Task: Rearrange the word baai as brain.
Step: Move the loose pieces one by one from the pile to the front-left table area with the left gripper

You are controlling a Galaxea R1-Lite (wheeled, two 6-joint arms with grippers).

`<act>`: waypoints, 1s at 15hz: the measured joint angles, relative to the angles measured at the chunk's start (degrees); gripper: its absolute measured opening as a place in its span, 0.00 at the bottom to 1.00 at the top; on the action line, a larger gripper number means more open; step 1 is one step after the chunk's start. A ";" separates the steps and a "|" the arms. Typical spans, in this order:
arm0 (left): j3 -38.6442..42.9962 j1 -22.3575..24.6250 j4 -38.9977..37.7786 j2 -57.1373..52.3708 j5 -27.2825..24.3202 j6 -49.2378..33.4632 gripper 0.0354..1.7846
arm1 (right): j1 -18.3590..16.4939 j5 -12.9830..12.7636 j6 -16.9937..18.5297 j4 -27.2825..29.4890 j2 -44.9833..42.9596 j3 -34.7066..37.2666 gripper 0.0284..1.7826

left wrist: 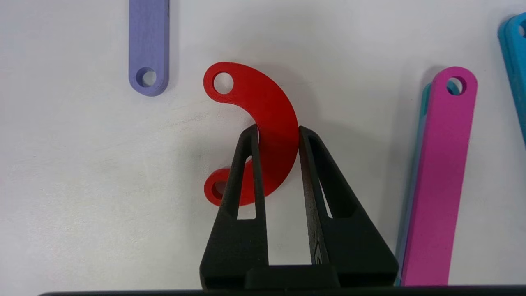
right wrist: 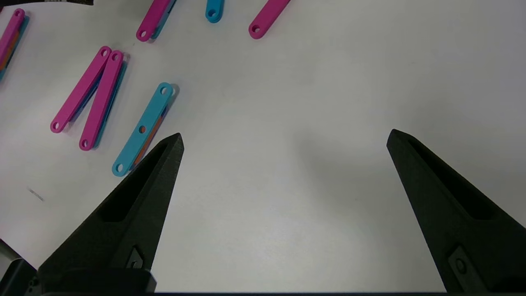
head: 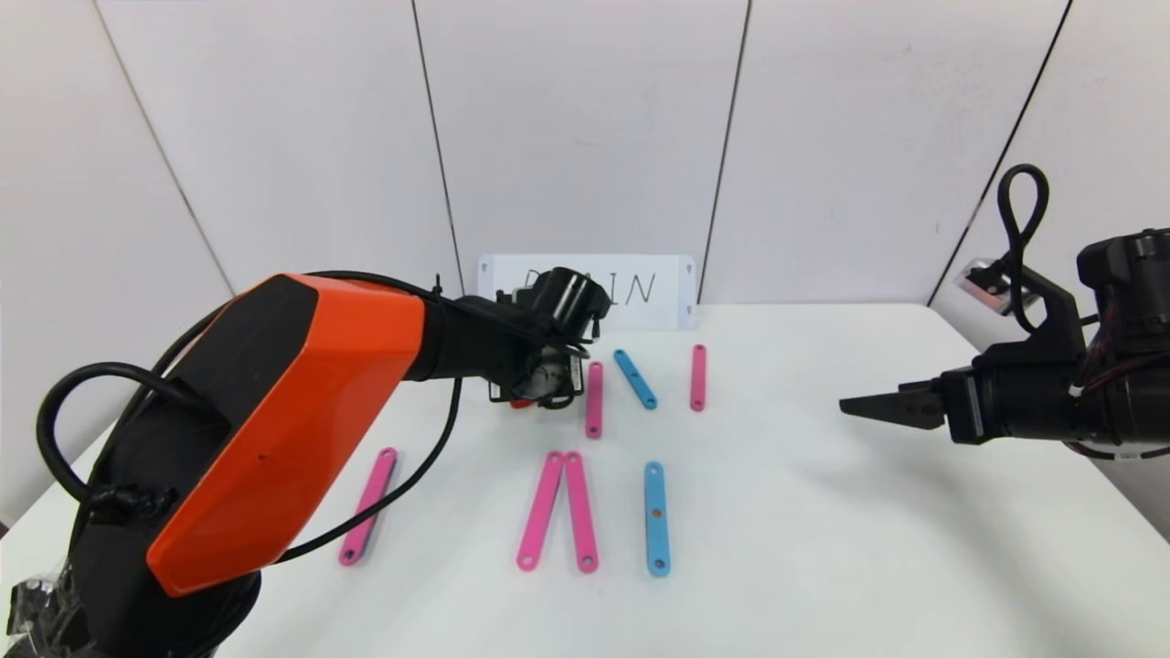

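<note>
The red arc (left wrist: 267, 123) sits mid-frame in the left wrist view, its curved middle pinched between the left gripper (left wrist: 278, 131) fingers, clenched on it just above the desk (head: 823, 548). A purple strip (left wrist: 148, 45) lies at upper left, a pink strip (left wrist: 439, 172) at right, likely the letter stems it must join. At the right edge of the head view, the right gripper (head: 868, 408) hovers idle, fingers spread wide.

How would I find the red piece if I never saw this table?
Look at the far side of the white table, in front of the white card. The left gripper has its jaws shut on the red arc. It is a curved piece; its neighbours are straight strips.
</note>
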 joint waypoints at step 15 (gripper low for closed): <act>20.38 1.35 -0.17 -18.21 -7.57 10.28 0.00 | 0.40 -0.09 -0.11 0.07 0.56 0.07 0.97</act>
